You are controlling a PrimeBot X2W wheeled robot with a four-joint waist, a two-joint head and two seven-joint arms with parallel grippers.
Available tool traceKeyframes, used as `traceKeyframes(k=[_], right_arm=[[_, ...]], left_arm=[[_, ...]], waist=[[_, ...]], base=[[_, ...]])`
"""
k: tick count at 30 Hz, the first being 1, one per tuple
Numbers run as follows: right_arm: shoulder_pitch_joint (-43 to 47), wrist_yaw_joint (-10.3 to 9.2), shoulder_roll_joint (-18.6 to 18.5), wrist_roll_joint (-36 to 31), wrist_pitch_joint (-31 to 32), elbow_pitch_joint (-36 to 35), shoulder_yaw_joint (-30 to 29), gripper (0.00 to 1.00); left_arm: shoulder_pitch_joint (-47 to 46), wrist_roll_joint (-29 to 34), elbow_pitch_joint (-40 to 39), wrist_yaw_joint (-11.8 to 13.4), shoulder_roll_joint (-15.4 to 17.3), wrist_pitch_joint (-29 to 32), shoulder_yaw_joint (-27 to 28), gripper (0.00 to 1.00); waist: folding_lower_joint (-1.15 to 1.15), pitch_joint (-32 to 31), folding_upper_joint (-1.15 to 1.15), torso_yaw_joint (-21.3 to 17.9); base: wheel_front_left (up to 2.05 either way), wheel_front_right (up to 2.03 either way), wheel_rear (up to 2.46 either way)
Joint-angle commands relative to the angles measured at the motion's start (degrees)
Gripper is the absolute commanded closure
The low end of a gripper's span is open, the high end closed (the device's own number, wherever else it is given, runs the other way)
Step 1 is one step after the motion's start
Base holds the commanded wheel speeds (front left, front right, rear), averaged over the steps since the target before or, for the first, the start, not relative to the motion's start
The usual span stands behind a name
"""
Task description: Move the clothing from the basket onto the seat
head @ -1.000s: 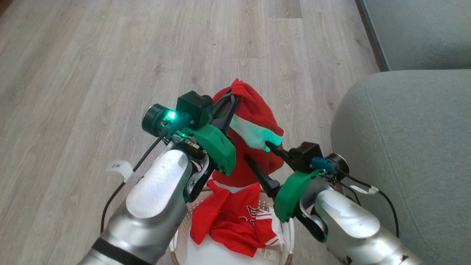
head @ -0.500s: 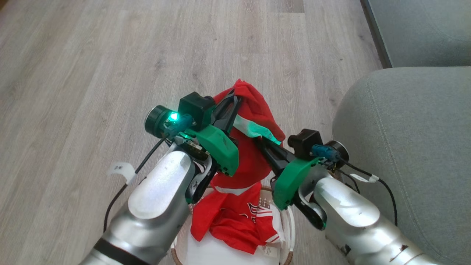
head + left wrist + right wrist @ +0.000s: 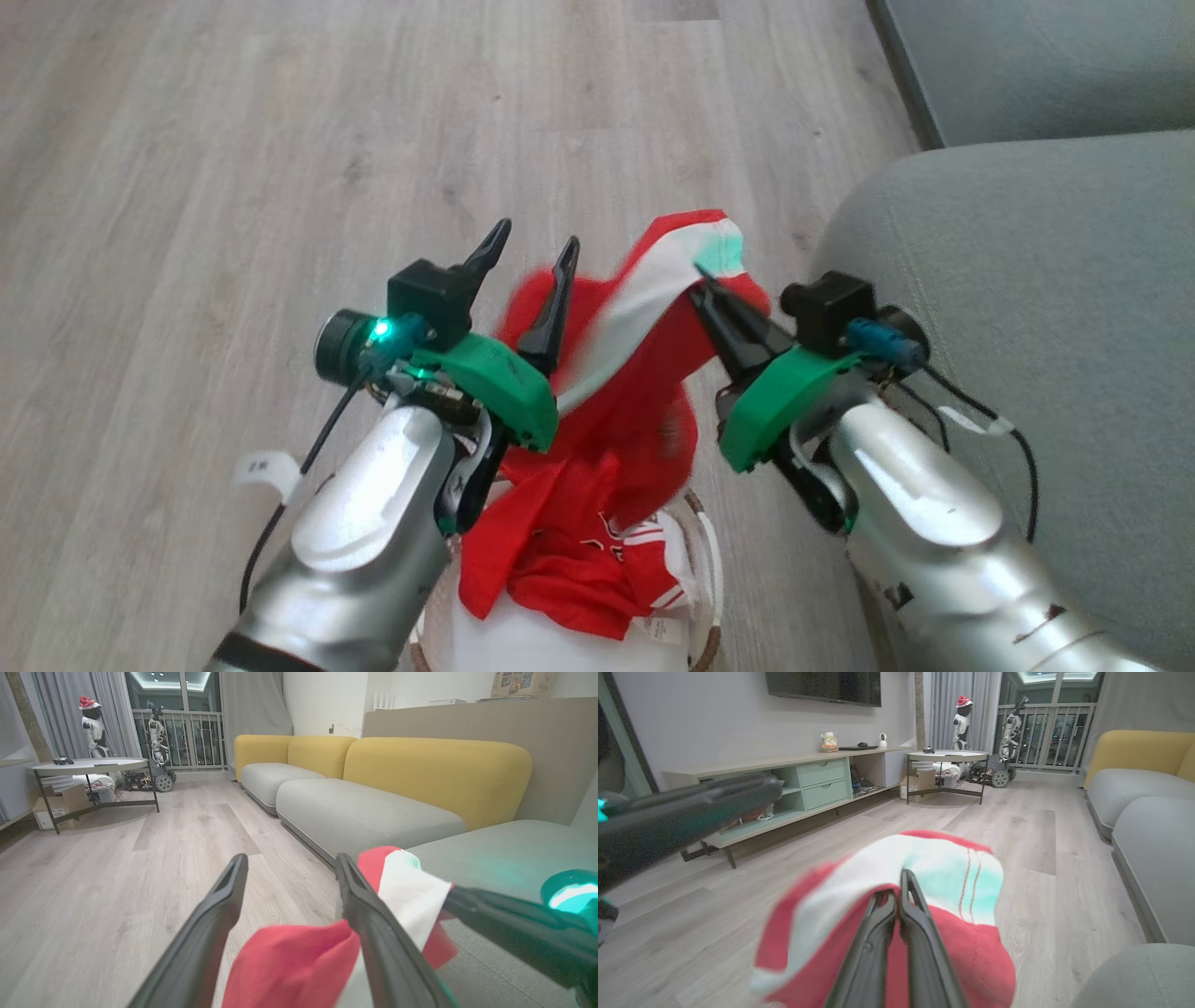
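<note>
My right gripper (image 3: 702, 276) is shut on the white-striped edge of a red garment (image 3: 644, 383), which hangs over the basket (image 3: 715, 579) and is blurred by motion. More red clothing (image 3: 569, 560) lies in the basket. My left gripper (image 3: 530, 254) stands open just left of the hanging garment, apart from it. In the left wrist view the open left gripper (image 3: 289, 870) has the red cloth (image 3: 289, 966) below its fingers. In the right wrist view the right gripper (image 3: 902, 879) pinches the fabric (image 3: 943, 868). The grey-green seat (image 3: 1027, 280) lies right of the right arm.
Pale wood floor (image 3: 280, 187) spreads ahead and to the left. A second grey cushion (image 3: 1046, 65) sits at the top right. Further off stand sofas with yellow backs (image 3: 434, 770), a round table (image 3: 948, 756) and a low cabinet (image 3: 794, 779).
The right gripper shut on the garment's white band and lifted it up and to the right. The left gripper opened and let the garment go. The head view also shifted.
</note>
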Motion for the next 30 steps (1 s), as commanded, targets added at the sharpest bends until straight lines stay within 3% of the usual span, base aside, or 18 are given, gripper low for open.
traceKeyframes(k=[1, 10, 20, 30], right_arm=[[-1.4, -0.01, 0.3, -0.85, -0.37, -2.48, -1.16, 1.0], [-0.67, -0.01, -2.39, -4.67, -0.37, -5.72, -7.98, 1.0], [0.26, -0.01, -5.2, -7.18, -0.37, -8.89, -13.56, 1.0], [-1.62, -0.01, -6.96, -7.25, -0.37, -10.31, -12.47, 1.0]], left_arm=[[-1.91, -0.5, -1.41, 0.29, 1.23, -0.96, 2.26, 0.0], [0.71, -0.91, -1.36, 0.26, 0.77, -2.78, 1.7, 0.0], [3.88, -0.04, -2.86, -0.14, 0.29, -3.68, 0.24, 0.0], [4.77, 0.52, -3.15, -0.61, -0.34, -3.83, -1.08, 0.0]], waist=[[0.0, 0.17, 0.0, -1.16], [0.0, 0.76, 0.0, -6.89], [0.0, 1.56, 0.0, -16.37], [0.0, 2.93, 0.0, -22.52]], base=[[0.0, 0.0, 0.0], [0.0, 0.0, 0.0], [0.0, 0.0, 0.0], [0.0, 0.0, 0.0]])
